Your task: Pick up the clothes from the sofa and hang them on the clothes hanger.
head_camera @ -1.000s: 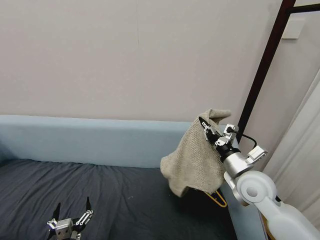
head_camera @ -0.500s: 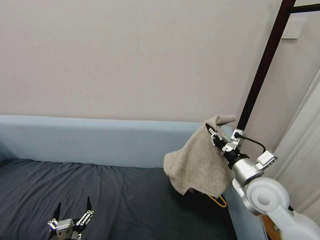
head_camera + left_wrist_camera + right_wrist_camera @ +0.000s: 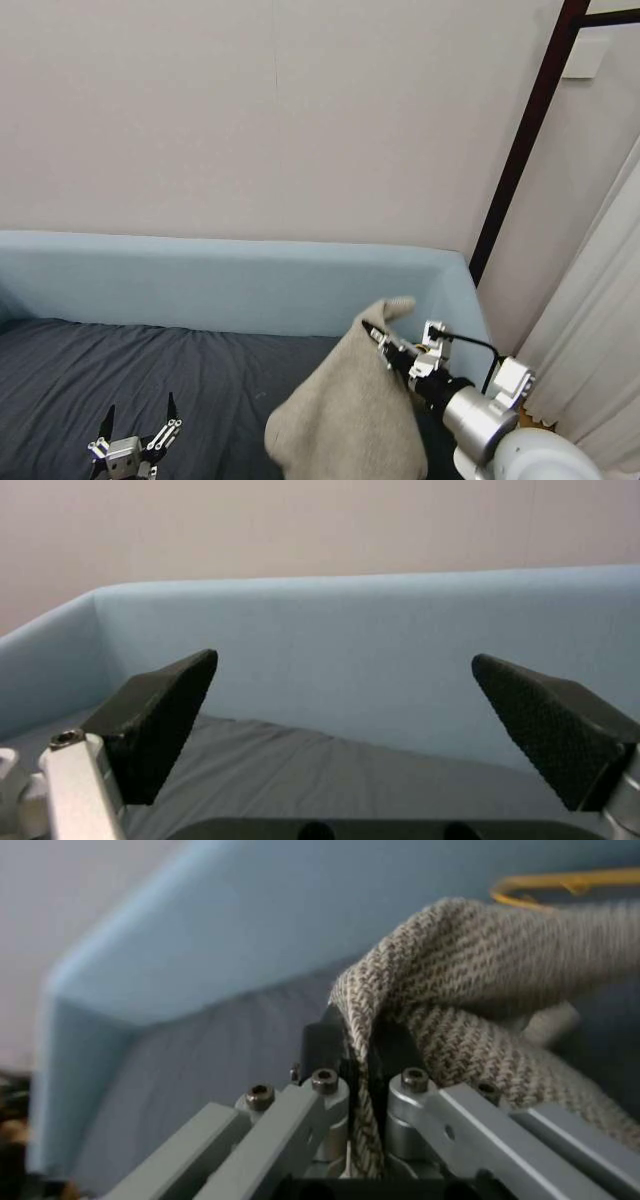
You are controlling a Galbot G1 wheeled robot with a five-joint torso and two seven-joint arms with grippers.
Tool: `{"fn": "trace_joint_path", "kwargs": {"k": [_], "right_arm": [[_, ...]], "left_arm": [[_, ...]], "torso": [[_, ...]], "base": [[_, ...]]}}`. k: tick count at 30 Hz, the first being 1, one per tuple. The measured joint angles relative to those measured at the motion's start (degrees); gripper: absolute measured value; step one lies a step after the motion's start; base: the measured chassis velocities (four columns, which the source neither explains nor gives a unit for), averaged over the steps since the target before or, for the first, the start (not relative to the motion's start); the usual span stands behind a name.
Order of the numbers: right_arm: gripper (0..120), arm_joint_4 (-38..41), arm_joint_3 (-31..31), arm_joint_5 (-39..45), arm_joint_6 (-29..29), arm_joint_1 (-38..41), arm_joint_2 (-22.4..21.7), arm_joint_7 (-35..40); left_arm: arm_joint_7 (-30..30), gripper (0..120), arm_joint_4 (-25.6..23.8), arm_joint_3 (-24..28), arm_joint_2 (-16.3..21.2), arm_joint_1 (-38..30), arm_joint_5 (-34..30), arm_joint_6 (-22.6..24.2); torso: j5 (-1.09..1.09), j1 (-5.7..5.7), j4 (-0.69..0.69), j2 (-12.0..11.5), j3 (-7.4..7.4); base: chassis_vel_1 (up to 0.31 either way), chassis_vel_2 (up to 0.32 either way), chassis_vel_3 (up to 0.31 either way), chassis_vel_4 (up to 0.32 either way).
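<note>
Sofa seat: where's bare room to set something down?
Free: dark seat cushion between the left gripper and the beige cloth, up to the blue backrest. Crowded: the right end, where the right gripper clamps the hanging cloth.

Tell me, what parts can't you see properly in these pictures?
- Head view: the lower edge cuts off the bottom of the beige cloth and the arm behind the left gripper.
- Head view: the dark pole runs off the top edge; the sofa hides its foot.
- Right wrist view: the cloth covers most of the yellow hanger.
- Right wrist view: the cloth partly hides the fingertips of the right gripper.
</note>
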Motion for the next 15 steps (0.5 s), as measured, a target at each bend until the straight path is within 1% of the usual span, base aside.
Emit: {"fn": "trace_joint_path", "kwargs": {"k": [1,3,4,5,6,7,9,12,13,14,15], "right_arm": [[0,-5.4,-1.7,-0.7,-0.5,2.0,2.1,0.6],[0,-16.4,-4.5,-3.3,-1.0,5.9,5.5,-0.6],[0,-16.4,-4.5,-3.3,-1.0,5.9,5.5,-0.6],[0,-22.9,-5.7,-5.3,-1.8,8.2,7.4,-2.4],[0,-27.1,-6.7,-7.1,-2.3,10.0,8.6,-3.9],[0,-27.1,-6.7,-7.1,-2.3,10.0,8.6,-3.9],[0,-35.5,-9.0,-11.8,-2.8,13.7,10.8,-7.0],[0,-44.0,-10.5,-17.7,-2.2,17.5,13.4,-10.1],[0,-44.0,-10.5,-17.7,-2.2,17.5,13.4,-10.1],[2,-47.4,-10.6,-19.9,-0.9,19.3,15.1,-11.1],[3,-48.4,-10.6,-20.5,-0.1,19.9,15.7,-11.6]], "left_arm": [[0.0,100,0.2,0.1,-0.1,0.0,0.2,0.0],[-0.1,100,0.6,0.1,-0.1,-0.1,0.4,0.0],[-0.1,100,0.6,0.1,-0.1,-0.1,0.4,0.0],[-0.1,100,0.9,0.0,-0.1,-0.2,0.5,0.1],[-0.2,100,1.0,-0.1,0.0,-0.2,0.5,0.1],[-0.2,100,1.0,-0.1,0.0,-0.2,0.5,0.1],[-0.3,100,1.6,-0.6,0.2,-0.3,0.4,0.1],[-0.5,100,2.3,-0.8,0.3,-0.4,0.4,0.1],[-0.5,100,2.3,-0.8,0.3,-0.4,0.4,0.1],[-0.5,100,2.7,-0.8,0.3,-0.5,0.4,0.1],[-0.5,100,2.8,-0.8,0.2,-0.6,0.4,0.1]], "torso": [[0.00,0.00,0.01,0.0,0.01],[0.00,0.00,0.03,0.0,0.01],[0.00,0.00,0.03,0.0,0.01],[0.00,0.01,0.03,0.0,0.01],[0.01,0.01,0.02,0.0,0.01],[0.01,0.01,0.02,0.0,0.01],[-0.01,0.01,0.01,0.0,0.01],[-0.01,0.01,0.02,0.0,0.01],[-0.01,0.01,0.02,0.0,0.01],[-0.01,0.01,0.01,0.0,0.01],[-0.01,0.02,0.01,0.0,0.01]], "base": [[0.000,0.000,0.000,0.000],[0.000,0.000,0.000,0.000],[0.000,0.000,0.000,0.000],[0.000,0.000,0.000,0.000],[0.000,0.000,0.000,0.000],[0.000,0.000,0.000,0.000],[0.000,0.000,0.000,0.000],[0.000,0.000,0.000,0.000],[0.000,0.000,0.000,0.000],[0.000,0.000,0.000,0.000],[0.000,0.000,0.000,0.000]]}}
